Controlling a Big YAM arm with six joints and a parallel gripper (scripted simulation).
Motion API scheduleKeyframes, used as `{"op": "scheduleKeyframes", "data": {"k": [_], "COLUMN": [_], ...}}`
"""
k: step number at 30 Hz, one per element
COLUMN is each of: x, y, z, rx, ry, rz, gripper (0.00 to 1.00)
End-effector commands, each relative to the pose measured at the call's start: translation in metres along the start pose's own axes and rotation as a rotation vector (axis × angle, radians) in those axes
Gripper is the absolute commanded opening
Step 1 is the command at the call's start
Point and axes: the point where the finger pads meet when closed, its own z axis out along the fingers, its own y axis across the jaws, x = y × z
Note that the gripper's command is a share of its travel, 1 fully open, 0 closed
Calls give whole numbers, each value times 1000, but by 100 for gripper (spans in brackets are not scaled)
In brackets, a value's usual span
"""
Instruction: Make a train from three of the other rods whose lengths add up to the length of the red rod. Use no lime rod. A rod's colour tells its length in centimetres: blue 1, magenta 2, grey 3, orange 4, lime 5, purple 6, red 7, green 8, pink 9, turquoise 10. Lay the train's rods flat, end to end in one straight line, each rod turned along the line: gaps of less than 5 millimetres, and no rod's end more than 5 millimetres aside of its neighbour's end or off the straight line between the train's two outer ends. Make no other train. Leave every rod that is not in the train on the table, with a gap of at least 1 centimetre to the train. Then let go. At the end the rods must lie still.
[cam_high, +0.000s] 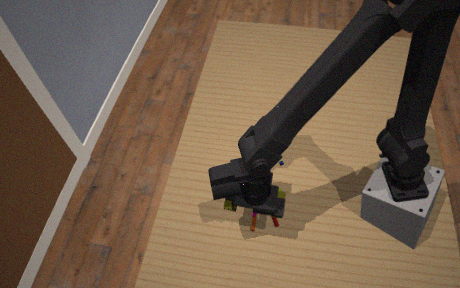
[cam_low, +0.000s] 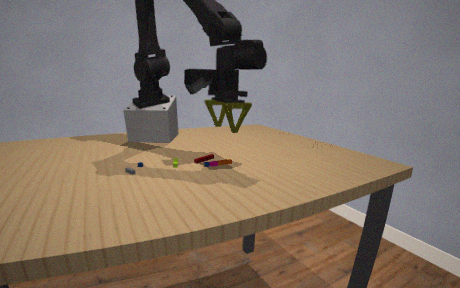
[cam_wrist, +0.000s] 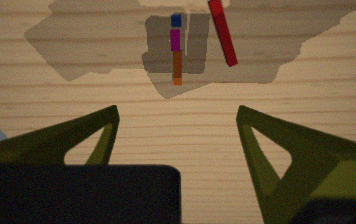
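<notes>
The gripper hangs well above the wooden table with its olive fingers spread fully wide and nothing between them. Below it, in the wrist view, three rods lie end to end in one straight line: a blue rod at the far end, a magenta rod in the middle and an orange rod nearest the camera, the magenta and orange rods meeting and a small gap showing between the blue and magenta rods. The red rod lies flat just beside this line, apart from it and tilted a little, so that its far end leans nearer the train than its near end. In the exterior view a lime rod sits to the left of the red one, and farther left a second blue rod and a grey rod lie near each other, well apart from the train. The dark arm rises from a grey pedestal at the table's far side.
</notes>
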Motion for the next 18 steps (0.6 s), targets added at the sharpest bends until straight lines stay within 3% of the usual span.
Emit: {"op": "scheduleKeyframes", "data": {"k": [1, 4, 8, 18], "x": [11, 12, 11, 11], "y": [18, 21, 22, 22], "z": [-20, -21, -38, -100], "rx": [-45, -47, -57, -62], "ry": [19, 19, 24, 28], "rz": [4, 3, 9, 10], "gripper": [100, 100, 100, 100]}}
